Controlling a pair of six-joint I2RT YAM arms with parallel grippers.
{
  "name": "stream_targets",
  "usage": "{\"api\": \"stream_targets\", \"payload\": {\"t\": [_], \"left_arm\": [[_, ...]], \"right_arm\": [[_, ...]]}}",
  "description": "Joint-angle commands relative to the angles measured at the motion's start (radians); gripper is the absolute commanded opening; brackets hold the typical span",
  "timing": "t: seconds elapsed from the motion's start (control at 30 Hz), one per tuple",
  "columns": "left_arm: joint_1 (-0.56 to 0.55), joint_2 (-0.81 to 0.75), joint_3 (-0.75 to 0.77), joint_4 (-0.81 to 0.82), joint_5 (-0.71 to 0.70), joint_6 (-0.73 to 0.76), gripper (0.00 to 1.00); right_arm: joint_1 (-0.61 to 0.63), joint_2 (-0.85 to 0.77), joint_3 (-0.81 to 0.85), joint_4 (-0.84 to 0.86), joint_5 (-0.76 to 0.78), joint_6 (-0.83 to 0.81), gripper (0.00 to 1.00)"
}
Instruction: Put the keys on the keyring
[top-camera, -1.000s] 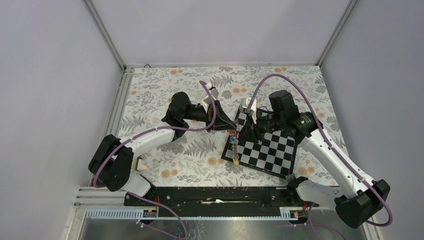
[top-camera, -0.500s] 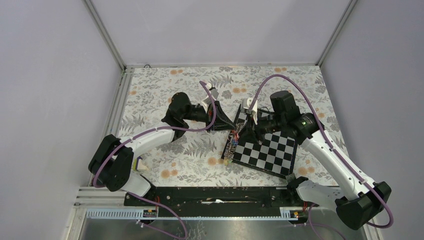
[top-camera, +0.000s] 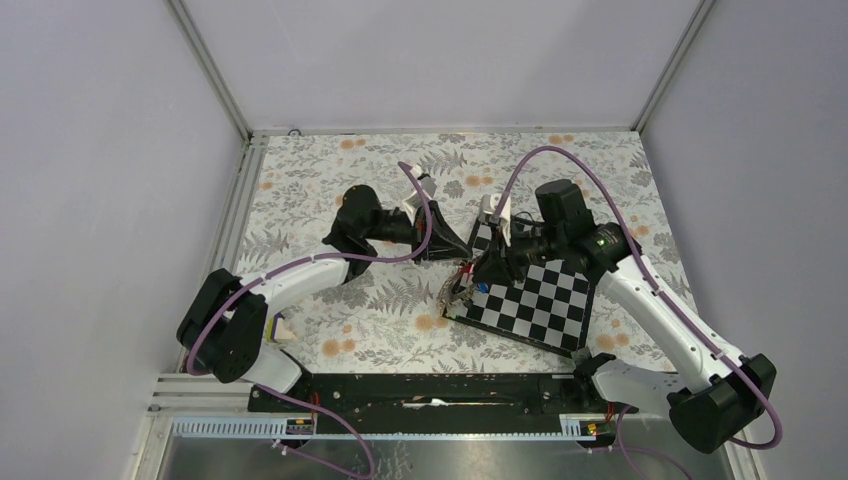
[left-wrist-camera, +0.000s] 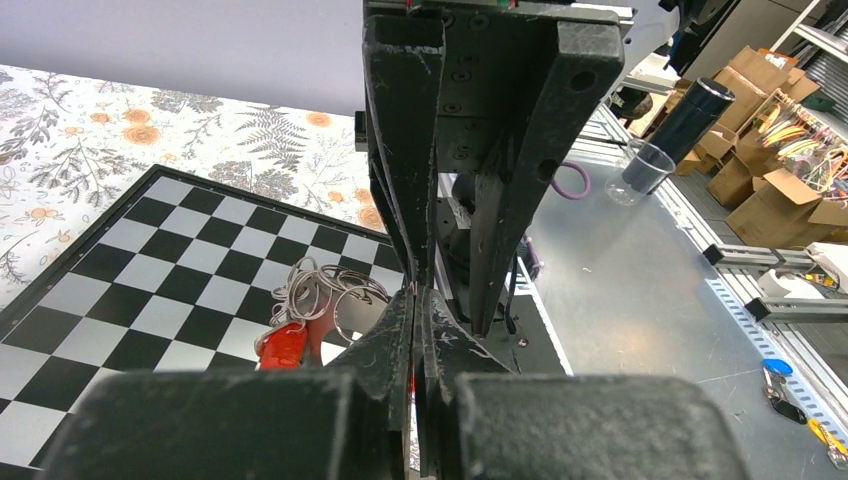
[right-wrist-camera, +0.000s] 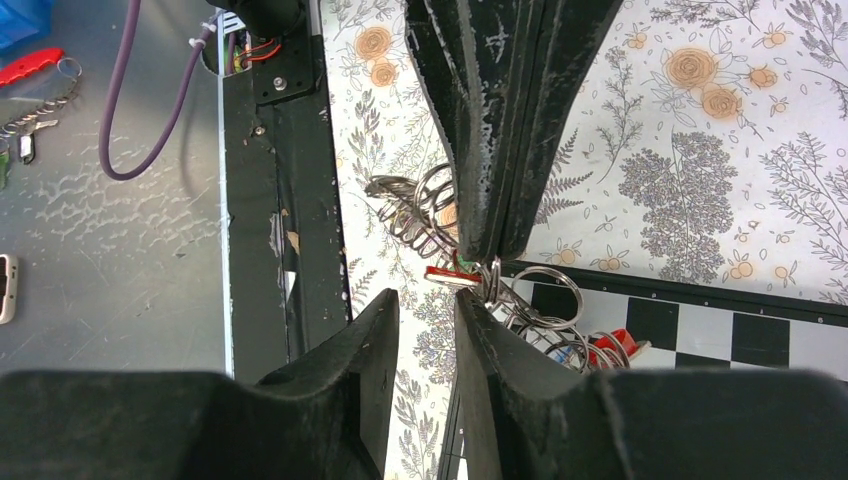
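The threading step is judged to be in hand, with little of it done. The keys are seen in a tangle with silver wire rings at the left edge of the chessboard, and one red key head is plainly shown. The keyring itself cannot be told apart from the tangle.

The left gripper is pressed together, its tips at the rings; whether one is pinched cannot be told. The right gripper is held narrowly apart, nothing between its fingers, just beside the cluster.

Next, one key must be singled out and gripped cleanly. A floral cloth is spread beneath, and pale walls enclose the table.
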Motion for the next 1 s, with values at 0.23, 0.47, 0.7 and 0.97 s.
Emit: {"api": "stream_targets", "payload": {"t": [0.23,0.47,0.7,0.97], "left_arm": [[0.004,-0.02,0.01,0.076,-0.04,0.002,0.0],[0.004,-0.023,0.012,0.053,-0.053,0.017,0.0],[0.005,-0.021,0.017,0.028,-0.059,0.037,0.0],[0.005,-0.02,0.022,0.026,-0.061,0.032,0.0]], "right_arm": [[-0.006,0.002,-0.009,0.074,-0.005,0.053,0.41],[-0.006,-0.006,-0.022,0.098,0.082,0.082,0.44],[-0.007,-0.023,-0.031,0.098,0.117,0.083,0.46],[-0.006,-0.028,-0.045,0.1,0.108,0.072,0.28]]}}
